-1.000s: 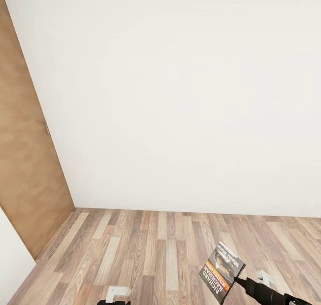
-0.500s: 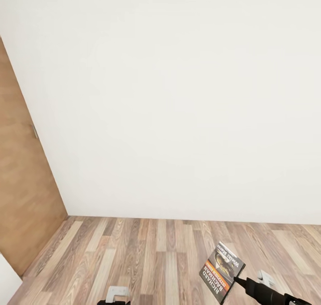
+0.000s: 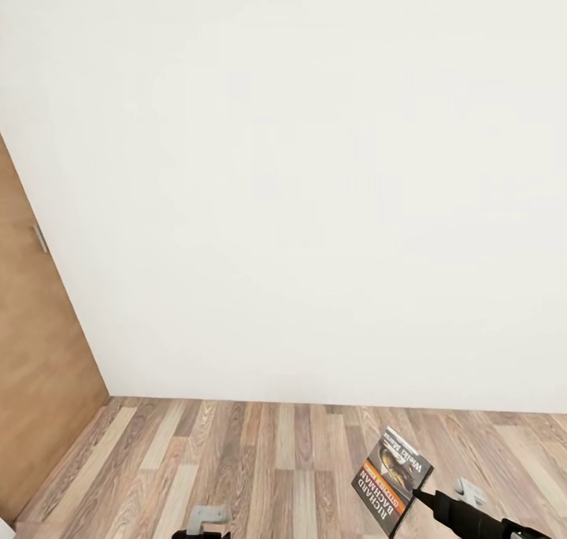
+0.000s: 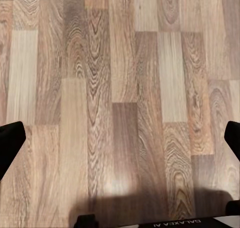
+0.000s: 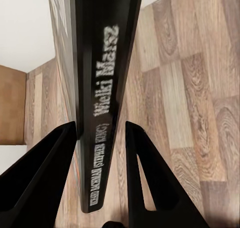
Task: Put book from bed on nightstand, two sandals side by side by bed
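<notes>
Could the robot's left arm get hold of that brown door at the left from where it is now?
Probably not. The left gripper hangs open over bare wood floor, low in the head view, while the door stands off at that view's left edge, apart from it.
</notes>
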Robot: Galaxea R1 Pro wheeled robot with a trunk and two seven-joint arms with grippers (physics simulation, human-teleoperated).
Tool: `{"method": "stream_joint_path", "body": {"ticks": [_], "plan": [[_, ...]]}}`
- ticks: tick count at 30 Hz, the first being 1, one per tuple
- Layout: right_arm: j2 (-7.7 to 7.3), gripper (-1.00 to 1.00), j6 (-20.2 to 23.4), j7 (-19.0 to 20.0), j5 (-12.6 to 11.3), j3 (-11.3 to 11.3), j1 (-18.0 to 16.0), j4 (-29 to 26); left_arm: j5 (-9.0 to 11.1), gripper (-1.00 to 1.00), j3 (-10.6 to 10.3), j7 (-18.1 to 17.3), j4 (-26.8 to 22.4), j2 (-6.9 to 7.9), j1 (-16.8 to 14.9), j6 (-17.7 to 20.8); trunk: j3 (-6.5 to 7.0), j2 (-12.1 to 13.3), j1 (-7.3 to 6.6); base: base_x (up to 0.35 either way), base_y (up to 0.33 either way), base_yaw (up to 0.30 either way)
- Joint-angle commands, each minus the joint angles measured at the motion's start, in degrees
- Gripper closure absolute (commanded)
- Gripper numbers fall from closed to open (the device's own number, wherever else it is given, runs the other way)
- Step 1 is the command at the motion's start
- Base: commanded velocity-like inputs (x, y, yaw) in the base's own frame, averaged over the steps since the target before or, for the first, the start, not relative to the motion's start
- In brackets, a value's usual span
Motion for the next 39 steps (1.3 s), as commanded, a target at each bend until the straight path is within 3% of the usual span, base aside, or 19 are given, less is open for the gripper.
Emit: {"method": "stream_joint_path", "body": {"ticks": [1,24,39], "plan": [[0.02,1.0,0.4,0.3,-0.7,0.1,-0.1,0.1,-0.6,-1.0,0.5,-0.1,0.0,0.0,0.0,-0.2,-0.07,-0.1,0.06,0.33,0.0,0.0],[-0.04,1.0,0.4,0.3,-0.7,0.1,-0.1,0.1,-0.6,-1.0,0.5,-0.1,0.0,0.0,0.0,-0.2,-0.07,-0.1,0.06,0.32,0.0,-0.029],[-0.04,1.0,0.4,0.3,-0.7,0.1,-0.1,0.1,-0.6,-1.0,0.5,-0.1,0.0,0.0,0.0,-0.2,-0.07,-0.1,0.06,0.036,0.0,-0.173]]}}
